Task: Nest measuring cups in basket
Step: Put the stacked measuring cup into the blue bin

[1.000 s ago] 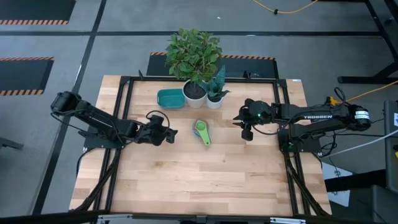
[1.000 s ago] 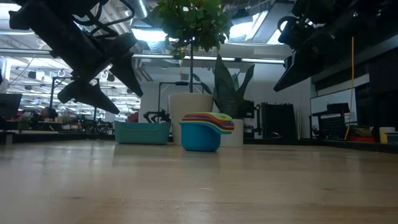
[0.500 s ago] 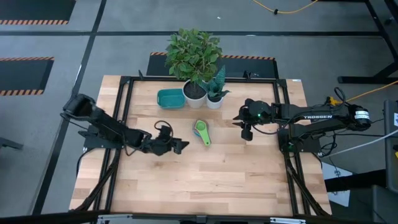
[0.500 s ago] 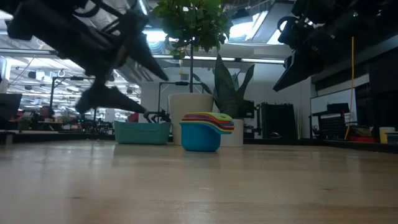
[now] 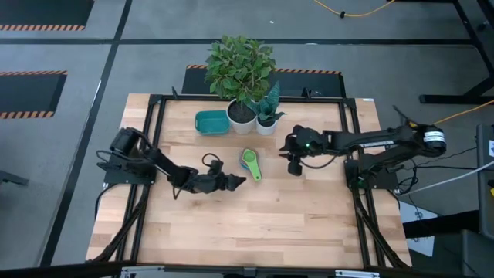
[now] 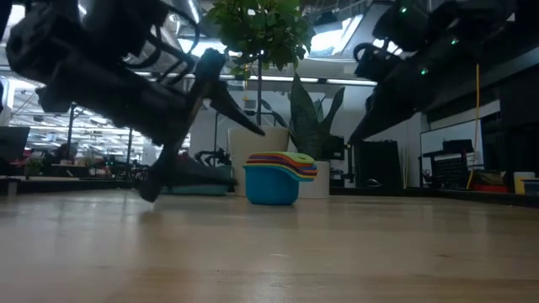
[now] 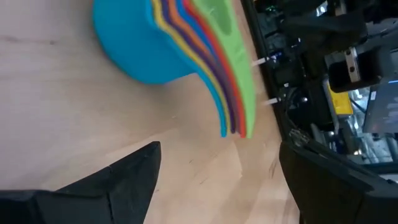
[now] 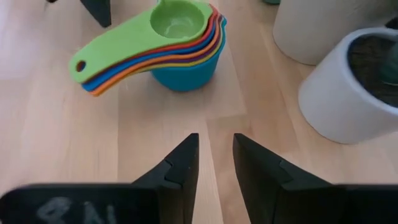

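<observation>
The measuring cups (image 5: 249, 163) stand nested in one stack on the table's middle, the light blue one (image 7: 143, 46) at the bottom and the green one (image 8: 177, 20) on top. Their handles (image 7: 239, 93) fan out together toward the near edge. The teal basket (image 5: 211, 121) sits at the far side, left of the pots. My left gripper (image 5: 238, 181) is low over the table just short of the handle ends, open wide (image 7: 217, 180), touching nothing. My right gripper (image 5: 293, 165) hovers to the right of the stack, its fingers (image 8: 216, 155) a little apart with nothing between them.
Two white plant pots (image 5: 241, 113) (image 5: 266, 123) stand right behind the stack and beside the basket, close to my right gripper (image 8: 348, 87). Black frame rails (image 5: 154, 116) run along the table's left, right and far sides. Bare wood (image 5: 255, 224) lies toward the near edge.
My left gripper has swept down and toward the table's right, rolling as it went, and now sits low by the handle ends of the stack, still open. My right gripper has sunk a little and come toward the stack. The cups have stayed put.
</observation>
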